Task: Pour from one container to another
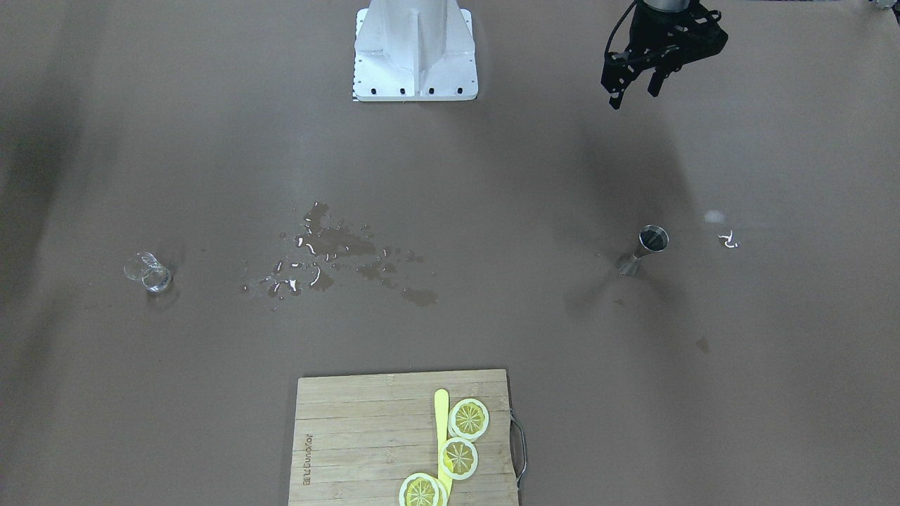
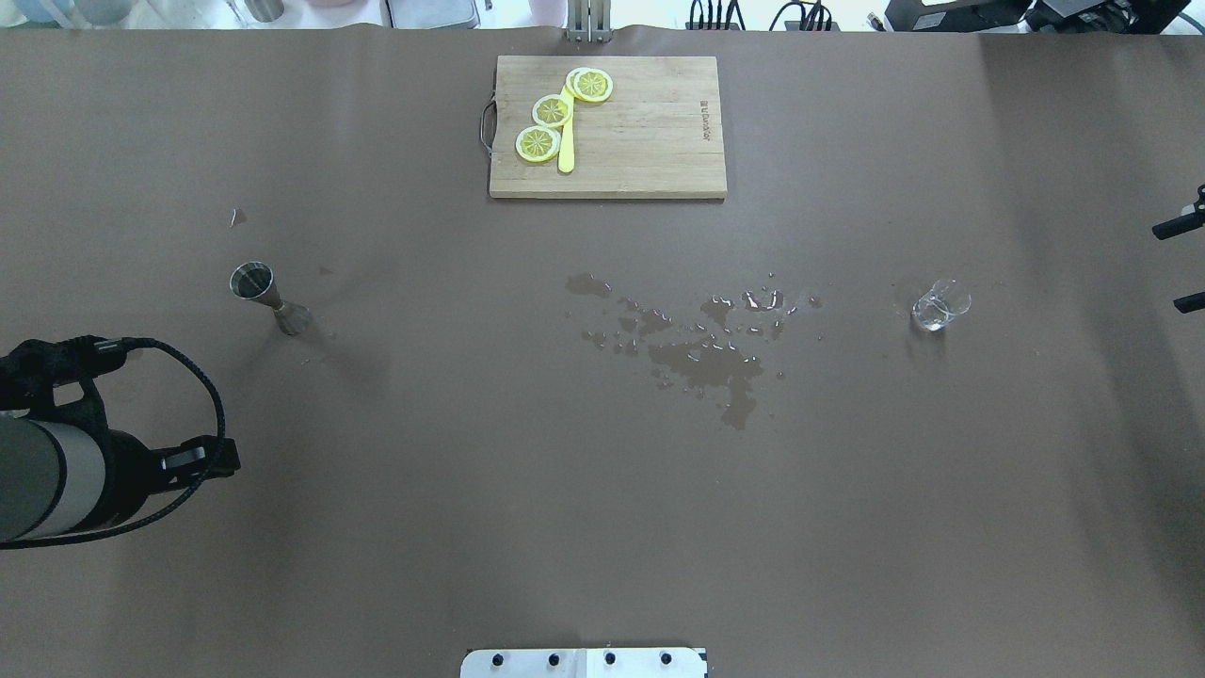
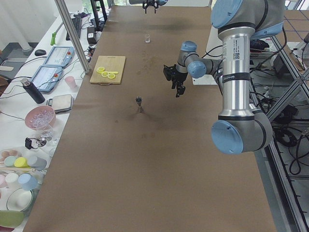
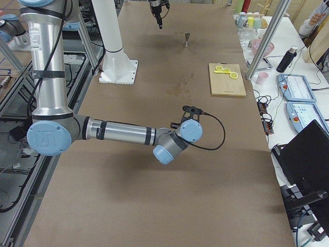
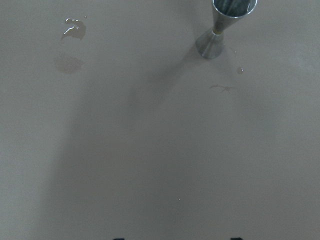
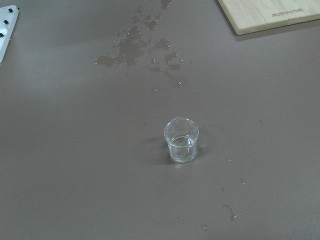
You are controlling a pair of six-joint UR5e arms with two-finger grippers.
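Observation:
A steel jigger stands upright on the robot's left side of the brown table. A small clear glass beaker stands upright on the robot's right side, holding a little clear liquid. My left gripper hangs open and empty above the table, on the robot's side of the jigger and well apart from it. My right gripper shows only as two dark fingertips at the overhead view's right edge, spread open and empty, to the right of the beaker.
A wet spill spreads over the table's middle between the two containers. A wooden cutting board with lemon slices and a yellow knife lies at the far edge. The robot's white base plate sits near the robot.

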